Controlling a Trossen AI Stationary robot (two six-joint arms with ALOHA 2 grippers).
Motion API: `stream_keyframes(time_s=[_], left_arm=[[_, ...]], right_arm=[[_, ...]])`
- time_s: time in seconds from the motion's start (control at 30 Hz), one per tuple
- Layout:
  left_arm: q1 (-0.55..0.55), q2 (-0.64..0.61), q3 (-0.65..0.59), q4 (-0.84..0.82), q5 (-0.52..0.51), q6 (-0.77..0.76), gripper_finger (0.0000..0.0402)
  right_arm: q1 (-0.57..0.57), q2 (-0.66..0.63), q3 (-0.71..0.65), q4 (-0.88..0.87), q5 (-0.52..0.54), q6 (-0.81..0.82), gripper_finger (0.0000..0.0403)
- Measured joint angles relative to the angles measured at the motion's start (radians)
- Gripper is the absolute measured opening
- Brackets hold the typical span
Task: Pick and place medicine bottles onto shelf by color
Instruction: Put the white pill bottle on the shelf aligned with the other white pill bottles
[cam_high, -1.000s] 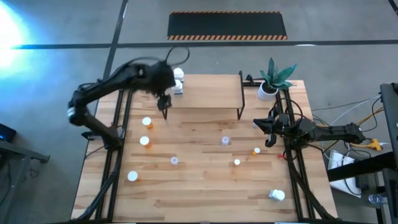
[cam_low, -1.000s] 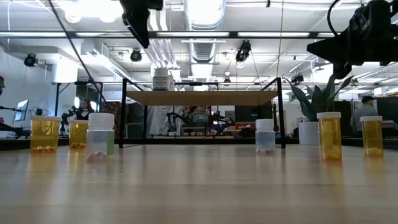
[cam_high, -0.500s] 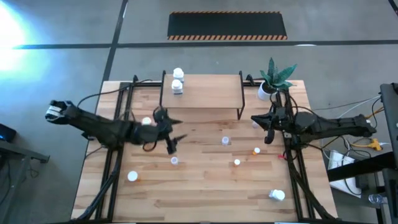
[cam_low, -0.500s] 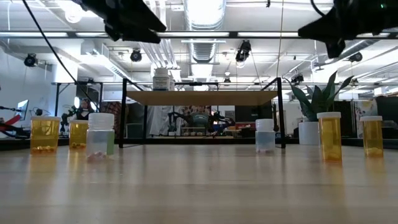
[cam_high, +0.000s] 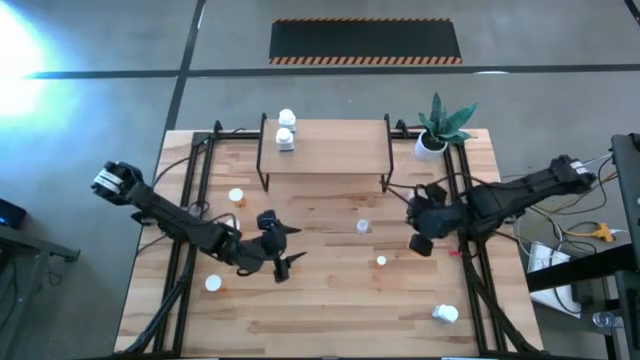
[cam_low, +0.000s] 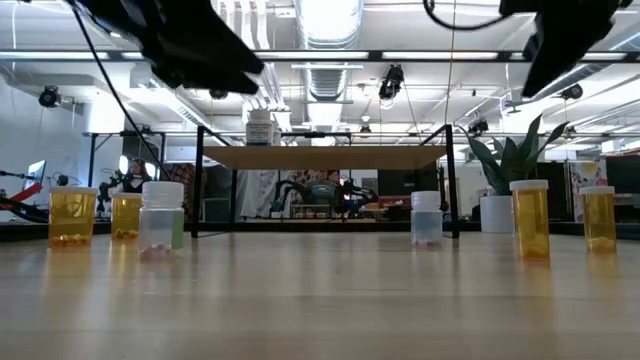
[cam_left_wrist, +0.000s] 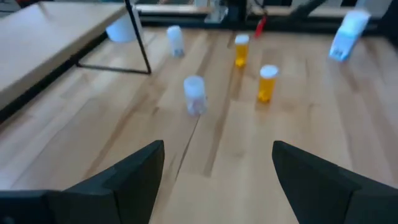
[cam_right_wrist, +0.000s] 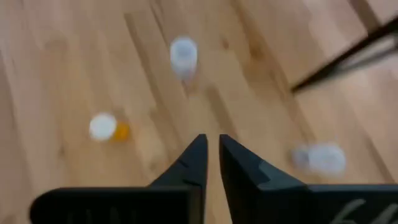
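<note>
The shelf (cam_high: 325, 150) stands at the table's far middle with two white bottles (cam_high: 286, 130) on its left end. Loose bottles stand on the table: orange (cam_high: 236, 197), (cam_high: 381, 262), clear (cam_high: 363, 227), and white ones (cam_high: 213, 284), (cam_high: 445, 314). My left gripper (cam_high: 288, 250) is open and empty left of centre, pointing toward the table's right; its wrist view shows a clear bottle (cam_left_wrist: 194, 94) and two orange bottles (cam_left_wrist: 267, 83) ahead. My right gripper (cam_high: 420, 240) is shut and empty, tipped down above the table's right part, near a clear bottle (cam_right_wrist: 183, 56) and an orange one (cam_right_wrist: 106, 127).
A white pot with a green plant (cam_high: 435, 125) stands at the far right corner beside the shelf. Black frame rails run along the table's left (cam_high: 185, 240) and right (cam_high: 470, 280) sides. In the low view, bottles stand in a row left (cam_low: 72, 215) and right (cam_low: 529, 218).
My left gripper has swung from the shelf's left end toward the table's near edge, come lower, and turned to point toward the right. My right gripper has moved a little toward the near edge and tipped downward. The bottles have kept their places.
</note>
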Motion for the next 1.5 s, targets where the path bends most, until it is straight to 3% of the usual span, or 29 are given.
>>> stream_keyframes(time_s=[0.07, 0.23, 0.37, 0.5, 0.77, 1.07, 1.23, 1.5], left_arm=[[0.002, 0.020, 0.002, 0.000, 0.000, 0.001, 0.0281], [0.001, 0.028, -0.003, -0.001, 0.001, 0.073, 0.0281], [0.001, 0.026, -0.004, -0.001, 0.001, 0.128, 0.0281], [0.001, 0.026, -0.008, 0.000, 0.001, 0.139, 0.0281], [0.000, 0.026, -0.037, 0.002, 0.005, 0.138, 0.0281], [-0.003, 0.026, -0.037, 0.005, 0.006, 0.132, 0.0281], [-0.007, 0.026, -0.037, 0.004, 0.013, 0.131, 0.0281], [-0.010, 0.026, -0.037, 0.004, 0.025, 0.128, 0.0281]], right_arm=[[0.042, 0.074, 0.075, -0.142, -0.048, 0.065, 0.0065], [0.150, 0.235, 0.219, -0.291, -0.218, 0.207, 0.0141], [0.271, 0.359, 0.266, -0.276, -0.405, 0.332, 0.0197], [0.398, 0.476, 0.292, -0.277, -0.499, 0.432, 0.0239], [0.556, 0.648, 0.291, -0.206, -0.695, 0.560, 0.0277], [0.561, 0.625, 0.255, -0.115, -0.644, 0.650, 0.0262], [0.561, 0.587, 0.230, -0.129, -0.526, 0.660, 0.0242], [0.561, 0.583, 0.210, -0.151, -0.529, 0.149, 0.0221]])
